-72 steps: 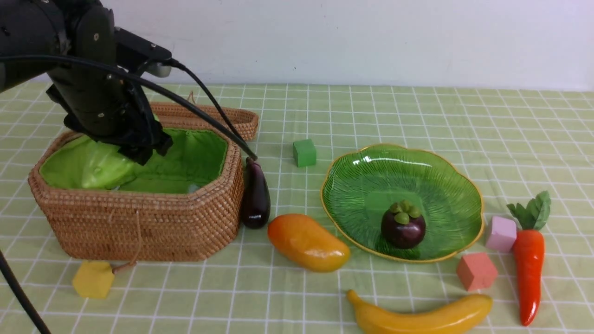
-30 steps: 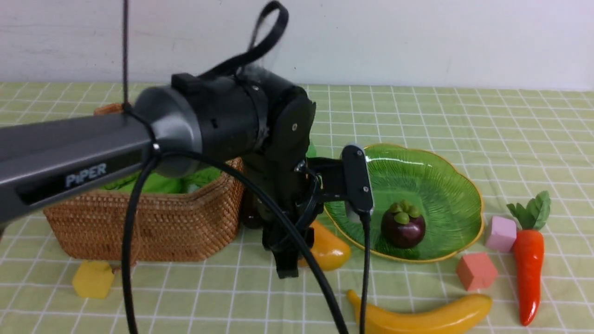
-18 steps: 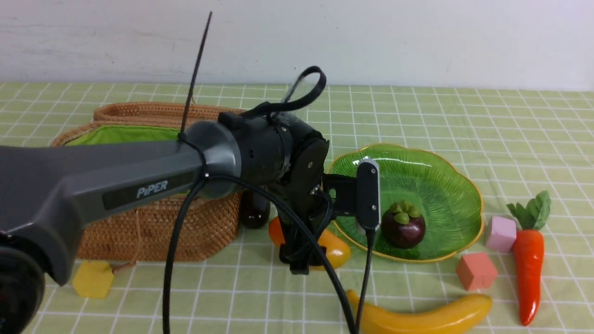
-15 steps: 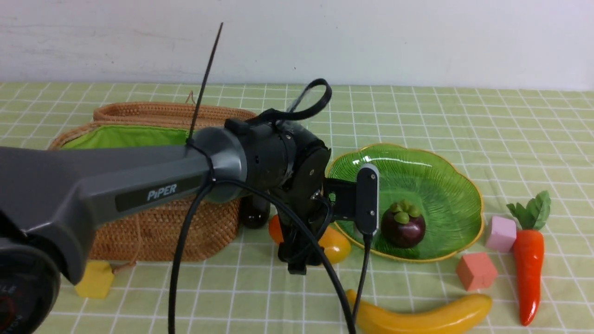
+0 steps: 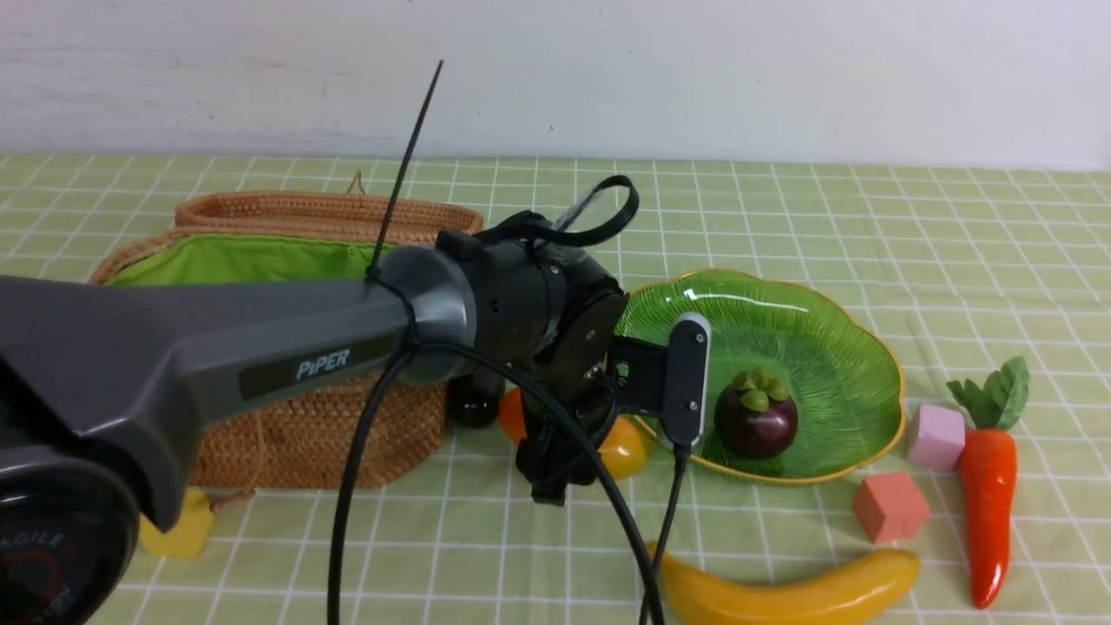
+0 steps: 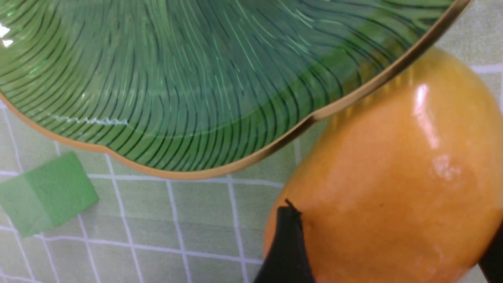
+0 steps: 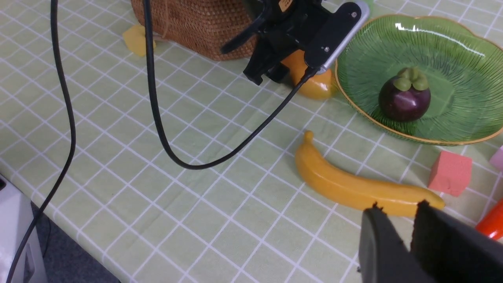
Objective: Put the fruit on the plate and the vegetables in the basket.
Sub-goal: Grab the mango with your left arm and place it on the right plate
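Note:
My left gripper (image 5: 562, 458) is down beside the plate (image 5: 825, 347), open around the orange-yellow mango (image 5: 627, 444). In the left wrist view the mango (image 6: 393, 157) fills the gap between my black fingers (image 6: 287, 243), and its far end lies under the plate's gold rim (image 6: 314, 116). The mangosteen (image 5: 755, 418) sits on the plate. The banana (image 5: 781, 592) lies at the front and the carrot (image 5: 989, 495) at the right. The eggplant (image 5: 473, 408) leans by the basket (image 5: 304, 425). The gourd is hidden. My right gripper (image 7: 397, 210) is part open and empty, just short of the banana (image 7: 353, 184).
A flat woven lid (image 5: 330, 213) stands behind the basket. Small cubes lie about: yellow (image 5: 178, 525), salmon (image 5: 890, 508), lilac (image 5: 937, 437), and green (image 6: 43, 196) by the plate's far side. My left arm and its cable (image 7: 177, 149) cross the table's middle.
My left arm swung from over the basket to the mango and came down over it. In the last half second the plate's left rim rose and shifted a little.

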